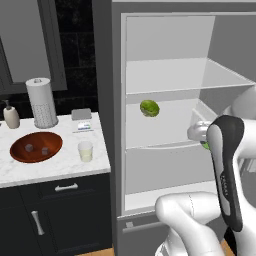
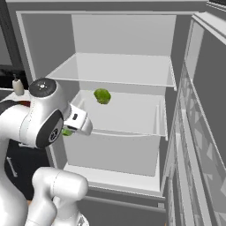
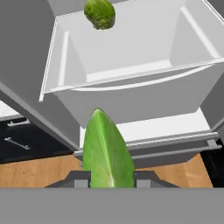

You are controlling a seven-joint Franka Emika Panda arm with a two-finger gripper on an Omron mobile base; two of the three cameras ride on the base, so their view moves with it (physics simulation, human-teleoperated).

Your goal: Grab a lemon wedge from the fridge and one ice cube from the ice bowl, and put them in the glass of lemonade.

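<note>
The grey fridge (image 1: 116,100) stands open, its white shelves and drawer (image 3: 131,65) in plain sight. In front of the drawer my gripper (image 3: 108,178) is shut on a glossy green lemon wedge (image 3: 107,148), whose point sticks out past the fingertips. A sliver of that wedge (image 1: 205,145) peeks out under the hand, and it shows again as the lemon wedge (image 2: 67,131) beside my wrist. On the marble counter to the left stand the glass of lemonade (image 1: 85,151) and the reddish-brown ice bowl (image 1: 20,155), which holds two ice cubes (image 1: 45,149).
A rounder green fruit (image 1: 149,108) lies on the fridge's middle shelf. The open fridge door (image 2: 198,132) stands at the right. On the counter are a white perforated cylinder (image 1: 41,102), a soap bottle (image 1: 11,116) and a small grey box (image 1: 81,115). Dark cabinets sit below.
</note>
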